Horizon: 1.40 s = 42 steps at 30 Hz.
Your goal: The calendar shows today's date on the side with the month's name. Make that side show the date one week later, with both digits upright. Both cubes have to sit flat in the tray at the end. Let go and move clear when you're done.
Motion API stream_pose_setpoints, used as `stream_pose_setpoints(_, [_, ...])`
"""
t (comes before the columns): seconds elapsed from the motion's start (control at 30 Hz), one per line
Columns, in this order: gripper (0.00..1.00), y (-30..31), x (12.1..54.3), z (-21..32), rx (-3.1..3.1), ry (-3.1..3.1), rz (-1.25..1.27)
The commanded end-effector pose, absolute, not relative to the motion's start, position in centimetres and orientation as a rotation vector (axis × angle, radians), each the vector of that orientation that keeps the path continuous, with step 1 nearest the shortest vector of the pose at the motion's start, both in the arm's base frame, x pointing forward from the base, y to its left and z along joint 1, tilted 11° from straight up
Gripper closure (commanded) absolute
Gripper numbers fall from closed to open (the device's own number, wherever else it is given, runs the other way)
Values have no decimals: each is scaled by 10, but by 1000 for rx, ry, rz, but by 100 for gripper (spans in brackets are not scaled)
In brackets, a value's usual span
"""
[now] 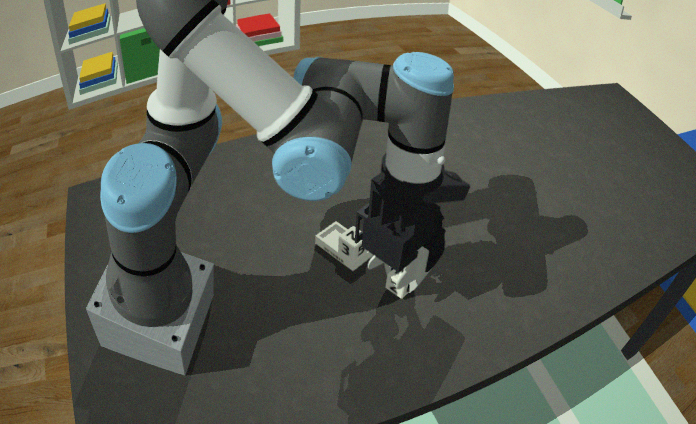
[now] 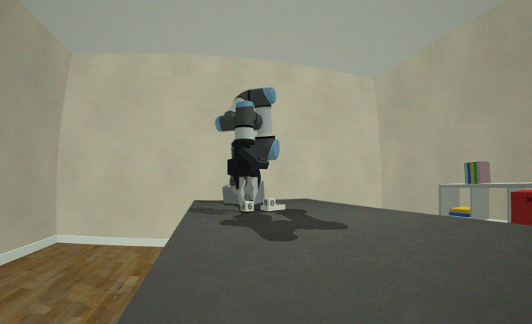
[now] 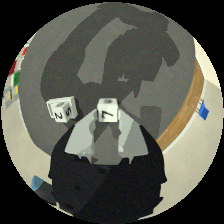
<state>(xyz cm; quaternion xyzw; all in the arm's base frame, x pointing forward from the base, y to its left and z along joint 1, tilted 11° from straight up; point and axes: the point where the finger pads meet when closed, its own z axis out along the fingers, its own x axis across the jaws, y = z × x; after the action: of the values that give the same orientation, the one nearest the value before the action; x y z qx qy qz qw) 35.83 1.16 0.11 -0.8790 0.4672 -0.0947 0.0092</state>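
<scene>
The pincer (image 1: pixel 402 274) (image 2: pixel 247 199) (image 3: pixel 108 109) in front of you is clamped on a cube (image 1: pixel 401 289) (image 2: pixel 249 206) (image 3: pixel 107 112), its fingers only slightly apart, one on either side. You see the pale, tapering fingers narrow down from a bulky black, angular body, with the cube right at their tips. The cube is off-white and crisp-edged, with dark printed digits; the wrist view shows you a 7 lying on its side, and the exterior view a 6. It sits low over the tabletop (image 1: pixel 577 158) (image 2: pixel 320 265) (image 3: pixel 95 67), but you can't tell whether it touches.

Near the pincer, toward the side of the arm's base (image 1: pixel 143 353) (image 2: pixel 231 195), you have the calendar tray (image 1: pixel 333 254) (image 2: pixel 278 207) (image 3: pixel 51 102), a shallow, off-white box with a raised rim and small lettering along one side, too small to read. The other cube (image 1: pixel 347 248) (image 2: pixel 268 202) (image 3: pixel 61 112) is in the tray's end closer to the pincer, a 3 facing the lettered side; the tray's other end has open space. Under it all, you have a dark grey, matte, faintly mottled tabletop, while the base is a brushed-metal-looking block with dark bolt holes.
</scene>
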Motion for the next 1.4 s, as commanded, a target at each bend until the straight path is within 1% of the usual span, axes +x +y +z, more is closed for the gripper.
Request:
stream_pose_setpoints(0.0, [89,11,359,2,-2745,1459,-300])
stream_pose_setpoints(1.37, [89,11,360,-2,-2745,1459,-300])
